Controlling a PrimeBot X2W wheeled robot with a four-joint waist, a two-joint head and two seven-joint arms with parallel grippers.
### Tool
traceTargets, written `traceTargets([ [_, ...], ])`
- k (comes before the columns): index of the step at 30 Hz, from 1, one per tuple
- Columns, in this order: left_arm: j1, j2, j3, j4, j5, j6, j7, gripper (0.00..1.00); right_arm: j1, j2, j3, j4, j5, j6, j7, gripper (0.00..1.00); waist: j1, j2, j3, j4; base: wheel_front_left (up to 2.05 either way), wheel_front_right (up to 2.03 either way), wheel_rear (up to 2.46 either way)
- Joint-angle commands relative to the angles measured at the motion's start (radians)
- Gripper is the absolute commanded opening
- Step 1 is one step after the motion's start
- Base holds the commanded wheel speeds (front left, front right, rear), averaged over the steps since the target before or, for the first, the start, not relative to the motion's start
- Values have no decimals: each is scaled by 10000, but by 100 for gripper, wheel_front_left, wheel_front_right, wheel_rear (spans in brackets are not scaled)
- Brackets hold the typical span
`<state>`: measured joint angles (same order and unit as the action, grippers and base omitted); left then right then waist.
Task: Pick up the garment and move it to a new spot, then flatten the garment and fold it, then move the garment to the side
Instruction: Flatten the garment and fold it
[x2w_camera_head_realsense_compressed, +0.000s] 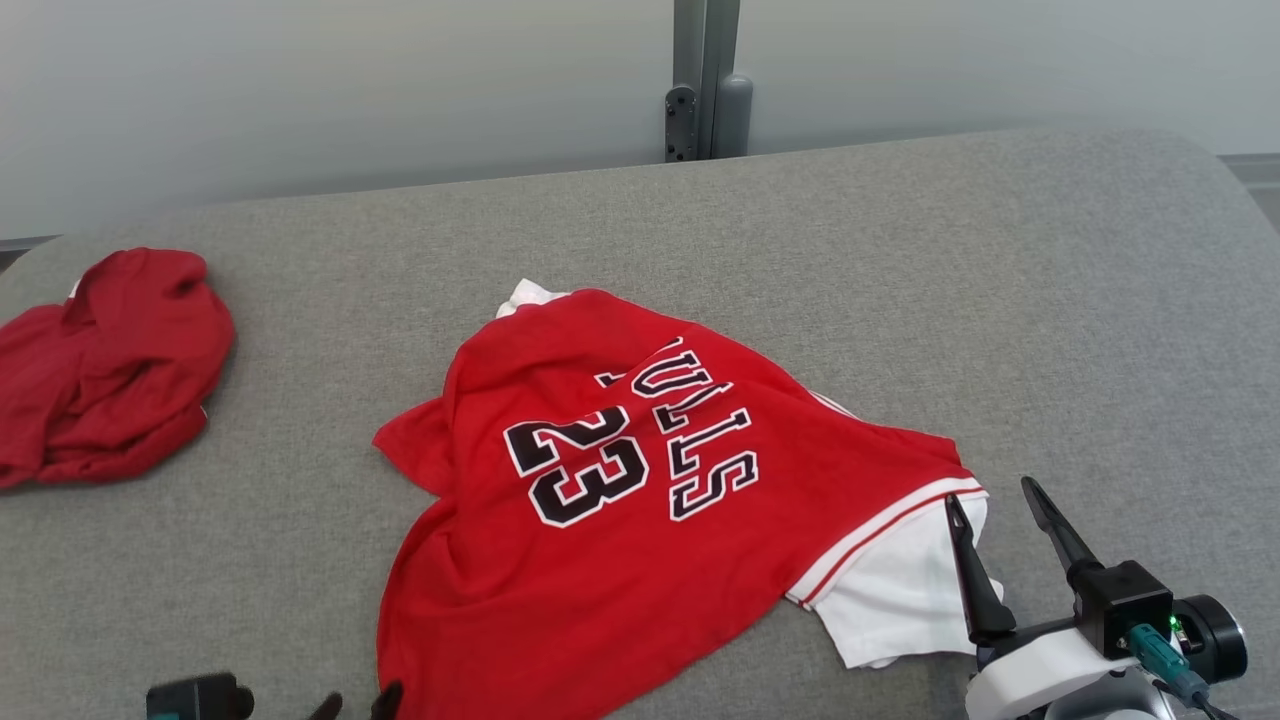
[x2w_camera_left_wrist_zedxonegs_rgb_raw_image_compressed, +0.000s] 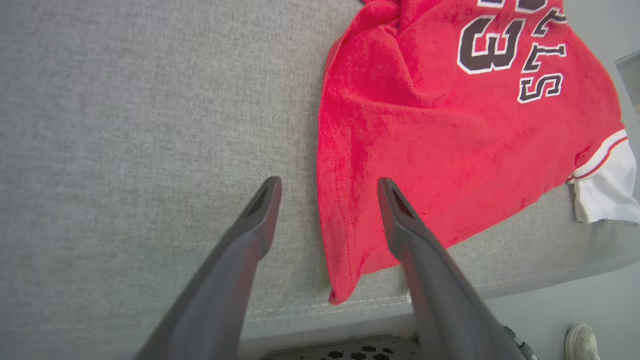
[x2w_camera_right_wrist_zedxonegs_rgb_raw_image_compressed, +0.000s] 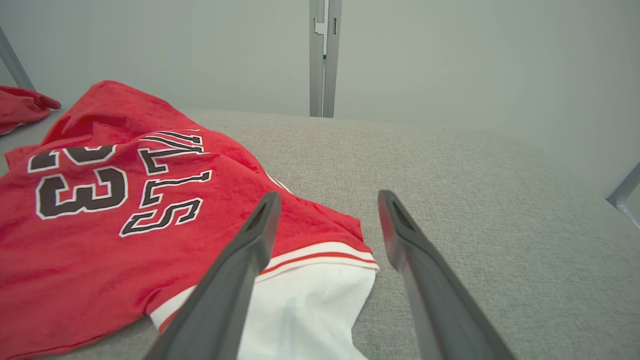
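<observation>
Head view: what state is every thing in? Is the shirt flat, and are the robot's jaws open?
Red basketball jersey with black "23": rumpled, not flat, not gripped.
White sleeve: sticks out from under the jersey's red edge.
Second red cloth garment: bunched in a heap at the table's left end.
Left gripper: jaws open, over the jersey's near hem.
Right gripper: jaws open, beside the white sleeve.
Grey fabric-covered table: bears both garments.

**Three cameras, one jersey in common**

Head view: high, looking forward and down over the grey padded table (x2w_camera_head_realsense_compressed: 900, 250).
Left wrist view: close above the table's near edge, looking down along the left gripper (x2w_camera_left_wrist_zedxonegs_rgb_raw_image_compressed: 329, 184).
Right wrist view: low, near the surface, looking along the right gripper (x2w_camera_right_wrist_zedxonegs_rgb_raw_image_compressed: 327, 196) toward the wall post (x2w_camera_right_wrist_zedxonegs_rgb_raw_image_compressed: 324, 60).
All three share the red jersey (x2w_camera_head_realsense_compressed: 600, 480). The head and right wrist views also share the post.
</observation>
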<state>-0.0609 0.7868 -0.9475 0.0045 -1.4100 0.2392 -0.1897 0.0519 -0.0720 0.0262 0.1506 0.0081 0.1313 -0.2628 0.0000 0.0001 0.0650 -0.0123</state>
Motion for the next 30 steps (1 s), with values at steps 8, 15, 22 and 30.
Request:
traceTargets([
  [8,-1851,-924,77,1671,226,260,801,100,-421,27,212,-73,87,-10,-31,100,0,-1,282,-688,0,0,0],
  [15,-2286,-1569,-109,2881,-91,-504,1410,100,-397,100,108,-75,124,-10,-30,100,0,-1,503,-1263,0,0,0],
  [22,-2559,-1989,-315,3485,-141,-1393,1836,0,-530,155,57,-100,172,-10,-30,100,0,-1,726,-1477,0,0,0],
  [30,-3502,-2267,255,4608,794,-1270,28,0,-595,189,-64,-130,146,-10,-30,100,0,-1,883,-1364,0,0,0],
])
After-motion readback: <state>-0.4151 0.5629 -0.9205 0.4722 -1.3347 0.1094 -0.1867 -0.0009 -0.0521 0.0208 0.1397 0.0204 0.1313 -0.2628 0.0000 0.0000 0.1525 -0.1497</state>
